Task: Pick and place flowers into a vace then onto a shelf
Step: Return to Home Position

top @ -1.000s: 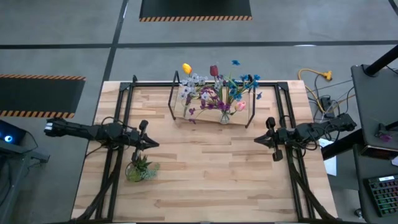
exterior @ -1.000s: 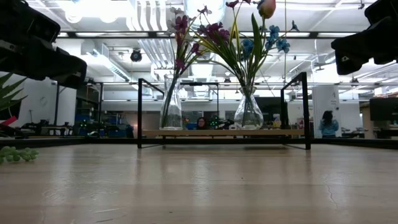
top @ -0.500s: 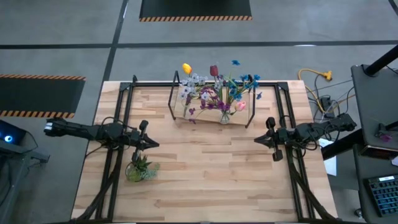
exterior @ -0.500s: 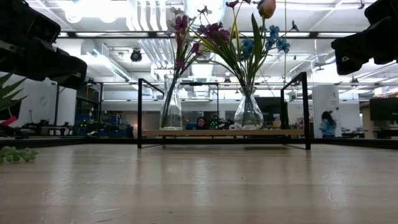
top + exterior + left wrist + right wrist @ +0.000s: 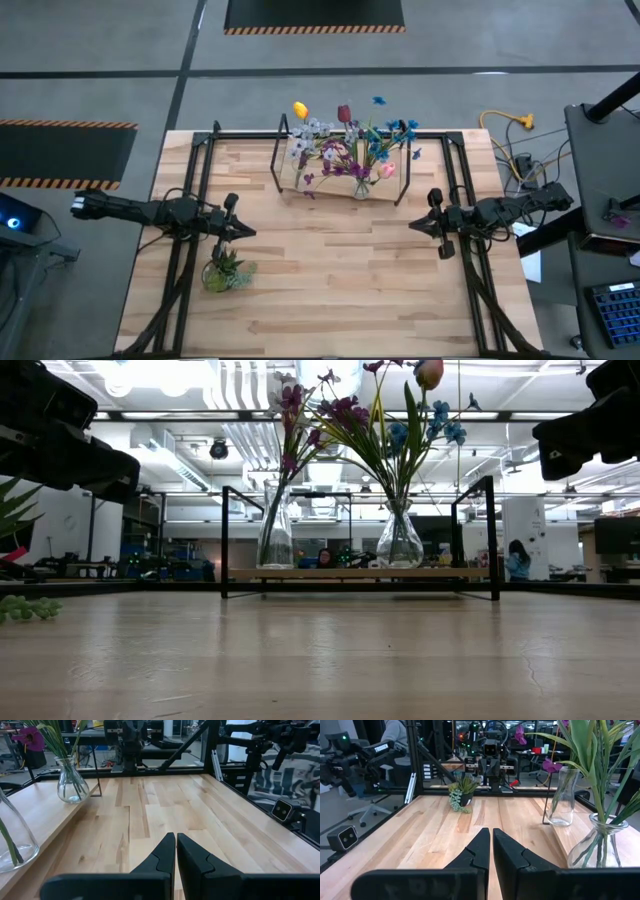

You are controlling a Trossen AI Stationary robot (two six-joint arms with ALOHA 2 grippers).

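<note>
Both sets of jaws are sitting pressed together on nothing, as each wrist view is showing: the left gripper [image 5: 175, 837] and the right gripper [image 5: 491, 831] are each pointing across bare wood toward the other arm. In the high view the left gripper [image 5: 249, 232] is hovering at centre left and the right gripper [image 5: 411, 227] at centre right, well apart, both facing inward over the table [image 5: 330, 300]. Just below the left gripper in that view, the potted plant [image 5: 226, 271] is sitting near the arm. Farther out, at upper centre, the shelf [image 5: 392, 188] is carrying the vace [image 5: 361, 187], with the flowers [image 5: 345, 150] spreading above it. The low view is showing the round vace [image 5: 399, 542] upright on the shelf [image 5: 350, 573], a taller glass vessel [image 5: 275, 530] standing to its left, and flowers [image 5: 395, 430] fanning toward the top of the frame. The placing looks finished, and only the return to rest is remaining. The risks from here, as I judge them, are small but real. The left arm is waiting close to the potted plant, so a low or wide retreat could be knocking it over. The flowers are leaning out past the shelf edge, so an arm swinging toward upper centre could be snagging a stem and dragging the light, top-heavy vace off its narrow board.
</note>
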